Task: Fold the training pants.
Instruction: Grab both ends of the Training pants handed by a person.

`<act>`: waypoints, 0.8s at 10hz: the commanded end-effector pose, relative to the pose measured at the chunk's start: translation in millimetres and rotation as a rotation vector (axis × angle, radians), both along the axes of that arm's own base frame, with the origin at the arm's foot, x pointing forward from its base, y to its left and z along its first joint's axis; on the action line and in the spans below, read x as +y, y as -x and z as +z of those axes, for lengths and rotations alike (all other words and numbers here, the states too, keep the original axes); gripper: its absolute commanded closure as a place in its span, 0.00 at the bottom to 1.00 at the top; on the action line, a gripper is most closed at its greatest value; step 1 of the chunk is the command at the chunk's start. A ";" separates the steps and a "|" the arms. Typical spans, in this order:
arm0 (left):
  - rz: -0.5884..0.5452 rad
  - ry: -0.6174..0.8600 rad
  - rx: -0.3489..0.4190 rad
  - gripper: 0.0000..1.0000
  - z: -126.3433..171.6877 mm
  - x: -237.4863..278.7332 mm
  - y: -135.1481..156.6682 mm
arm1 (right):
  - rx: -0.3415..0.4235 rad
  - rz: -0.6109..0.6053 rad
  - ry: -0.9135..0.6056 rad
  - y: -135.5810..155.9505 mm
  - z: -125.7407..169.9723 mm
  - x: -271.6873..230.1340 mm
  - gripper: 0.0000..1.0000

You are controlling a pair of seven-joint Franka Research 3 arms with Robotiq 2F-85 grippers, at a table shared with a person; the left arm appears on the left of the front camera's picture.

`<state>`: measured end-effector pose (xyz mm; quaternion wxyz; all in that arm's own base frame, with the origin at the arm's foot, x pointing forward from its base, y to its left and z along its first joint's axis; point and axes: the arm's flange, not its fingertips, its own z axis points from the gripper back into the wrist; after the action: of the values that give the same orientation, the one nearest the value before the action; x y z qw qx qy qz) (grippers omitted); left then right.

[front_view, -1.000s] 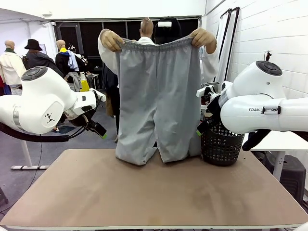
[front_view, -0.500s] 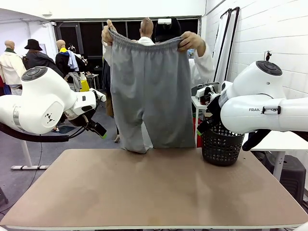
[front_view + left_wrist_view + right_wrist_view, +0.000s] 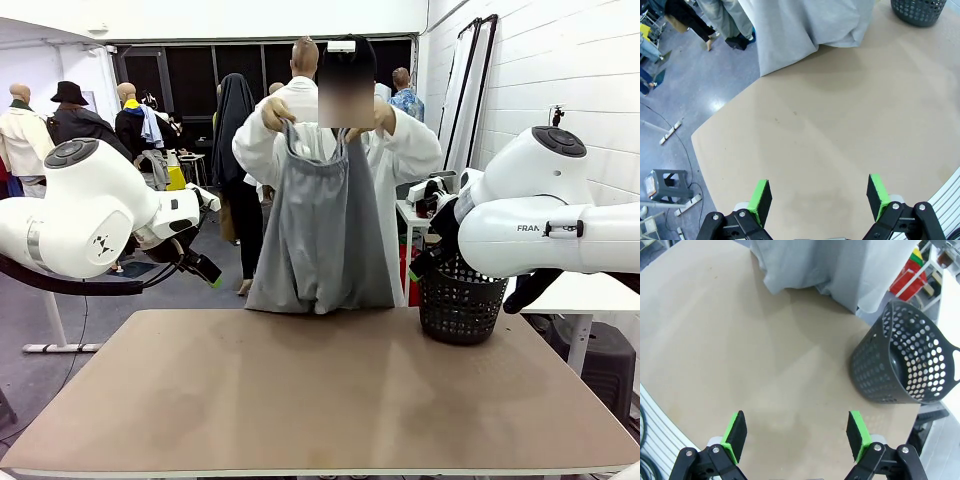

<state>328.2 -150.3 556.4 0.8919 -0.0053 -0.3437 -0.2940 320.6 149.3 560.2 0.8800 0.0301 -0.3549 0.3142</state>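
The wide brown surface (image 3: 320, 400) sits between both arms. The training pants (image 3: 320, 240) hang at its far edge, bunched at the waistband in a person's hands (image 3: 278, 113). The left pincer (image 3: 818, 192) and right pincer (image 3: 796, 432) gape wide, grasping nothing. To fold well, the pants should first lie flat and smooth.

The training pants (image 3: 320, 235) hide the lower body of the person (image 3: 412, 150); the left wrist view's top edge cuts off the far basket (image 3: 918, 11).
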 end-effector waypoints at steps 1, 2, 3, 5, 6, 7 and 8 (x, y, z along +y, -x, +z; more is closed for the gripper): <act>-0.001 0.006 -0.008 0.00 1.2 0.6 -0.7 | -0.004 0.005 -0.005 -0.6 0.0 1.5 0.00; -0.001 0.006 -0.008 0.00 1.2 0.6 -0.7 | -0.004 0.005 -0.005 -0.6 0.0 1.5 0.00; -0.001 0.006 -0.008 0.00 1.2 0.6 -0.7 | -0.004 0.005 -0.005 -0.6 0.0 1.5 0.00; -0.001 0.006 -0.008 0.00 1.2 0.6 -0.7 | -0.004 0.005 -0.005 -0.6 0.0 1.5 0.00; -0.001 0.006 -0.008 0.00 1.2 0.6 -0.7 | -0.004 0.005 -0.005 -0.6 0.0 1.5 0.00; -0.001 0.006 -0.008 0.00 1.2 0.6 -0.7 | -0.004 0.005 -0.005 -0.6 0.0 1.5 0.00; -0.001 0.006 -0.008 0.00 1.2 0.6 -0.7 | -0.004 0.005 -0.005 -0.6 0.0 1.5 0.00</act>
<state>328.3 -150.3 556.4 0.8919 -0.0053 -0.3437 -0.2940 320.6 149.3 560.2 0.8800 0.0301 -0.3549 0.3142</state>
